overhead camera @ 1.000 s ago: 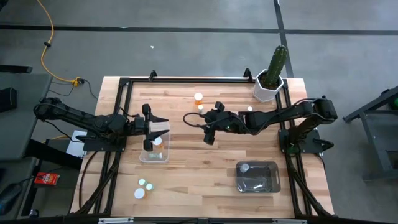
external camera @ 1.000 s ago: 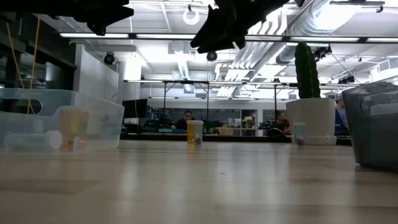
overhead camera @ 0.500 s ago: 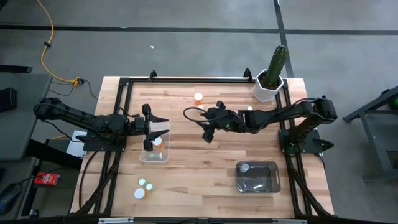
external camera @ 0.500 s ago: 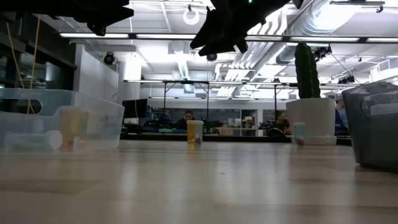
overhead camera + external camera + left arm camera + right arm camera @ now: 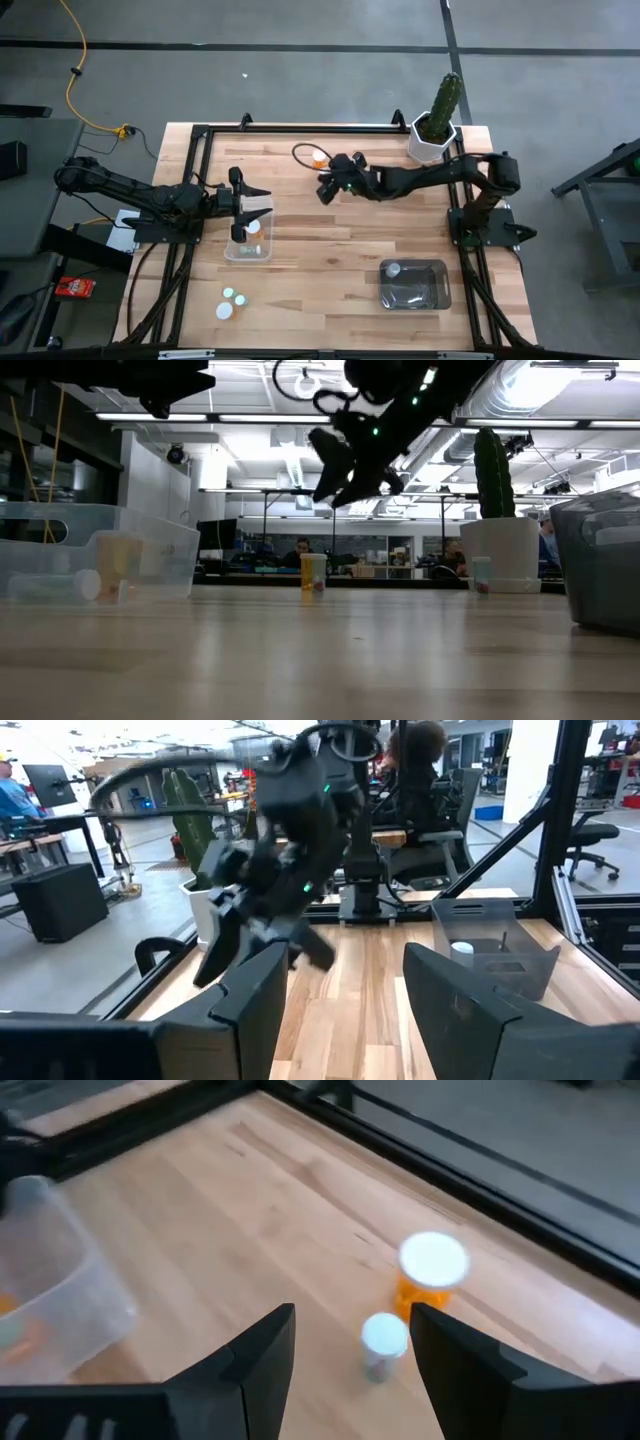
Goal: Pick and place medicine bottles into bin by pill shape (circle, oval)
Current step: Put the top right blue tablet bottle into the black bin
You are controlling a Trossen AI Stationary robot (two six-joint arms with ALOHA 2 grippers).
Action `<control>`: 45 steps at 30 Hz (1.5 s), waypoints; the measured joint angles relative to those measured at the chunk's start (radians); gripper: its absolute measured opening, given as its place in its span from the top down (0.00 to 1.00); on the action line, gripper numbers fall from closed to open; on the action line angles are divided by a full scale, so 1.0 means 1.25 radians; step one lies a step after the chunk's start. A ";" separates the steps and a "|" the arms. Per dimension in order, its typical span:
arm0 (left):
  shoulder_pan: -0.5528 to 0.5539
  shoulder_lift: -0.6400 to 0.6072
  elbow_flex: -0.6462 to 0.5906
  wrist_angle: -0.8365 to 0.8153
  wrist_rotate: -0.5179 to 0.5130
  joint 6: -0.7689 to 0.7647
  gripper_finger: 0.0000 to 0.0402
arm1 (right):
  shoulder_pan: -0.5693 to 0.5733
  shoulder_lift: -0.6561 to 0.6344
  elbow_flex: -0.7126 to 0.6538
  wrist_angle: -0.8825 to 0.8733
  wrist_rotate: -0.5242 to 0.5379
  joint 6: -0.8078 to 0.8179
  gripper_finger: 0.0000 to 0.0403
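An orange bottle with a white cap point(image 5: 432, 1270) stands on the table near the far edge, and it shows in the high view point(image 5: 318, 157) and the low view point(image 5: 313, 573). A smaller pale bottle point(image 5: 383, 1342) stands right beside it. My right gripper point(image 5: 325, 189) is open and empty, and hovers above the table just near of these two bottles point(image 5: 345, 1350). My left gripper point(image 5: 240, 205) is open and empty, and waits over the far end of the clear bin point(image 5: 248, 232), which holds two bottles point(image 5: 252, 227).
A dark bin point(image 5: 413, 283) at the near right holds one bottle point(image 5: 393, 268). Three loose bottles point(image 5: 230, 300) stand near the front left. A white pot with a cactus point(image 5: 435, 135) stands at the far right, with a pale bottle point(image 5: 481, 573) near it.
My right gripper has gone from the table's middle toward the far edge, up to the orange bottle and the pale one, and stays open. The left arm has kept still.
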 joint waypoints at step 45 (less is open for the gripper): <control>0.000 0.000 0.000 0.000 -0.005 0.000 0.53 | -0.050 0.124 0.000 0.113 -0.017 -0.004 0.52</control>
